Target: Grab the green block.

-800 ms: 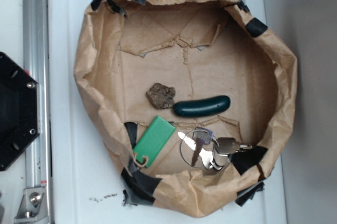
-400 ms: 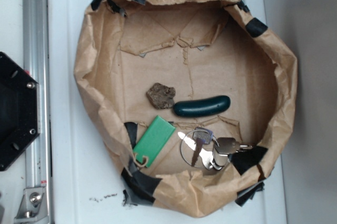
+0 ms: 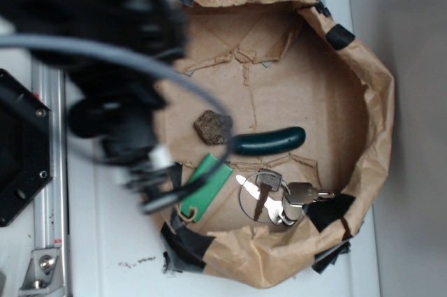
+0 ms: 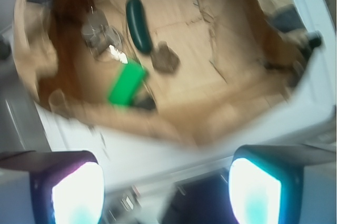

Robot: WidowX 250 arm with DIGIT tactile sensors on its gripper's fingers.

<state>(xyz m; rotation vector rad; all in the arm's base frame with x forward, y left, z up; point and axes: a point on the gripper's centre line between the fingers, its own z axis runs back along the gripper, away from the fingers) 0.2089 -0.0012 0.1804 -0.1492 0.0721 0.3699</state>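
The green block [image 3: 209, 184] is a flat bright green slab lying at the lower left of the brown paper basin [image 3: 374, 101], with a tan loop at its lower end. It also shows in the wrist view, green block [image 4: 126, 84], well ahead of the fingers. My arm is a dark blur over the upper left of the exterior view. The gripper [image 3: 164, 189] hangs over the basin's left rim, right beside the block's left edge and partly covering it. In the wrist view the gripper [image 4: 166, 192] is open, its pads [image 4: 79, 192] wide apart with nothing between them.
Inside the basin lie a dark green sausage-shaped object [image 3: 268, 141], a brown rock [image 3: 213, 127] and a key bunch [image 3: 276, 196]. Black tape patches mark the rim. A black robot base [image 3: 21, 150] and a metal rail [image 3: 45, 241] stand at the left.
The arm was out of view before. It has swung in from the upper left and now covers the basin's left side, with the gripper beside the green block. The objects have not moved.
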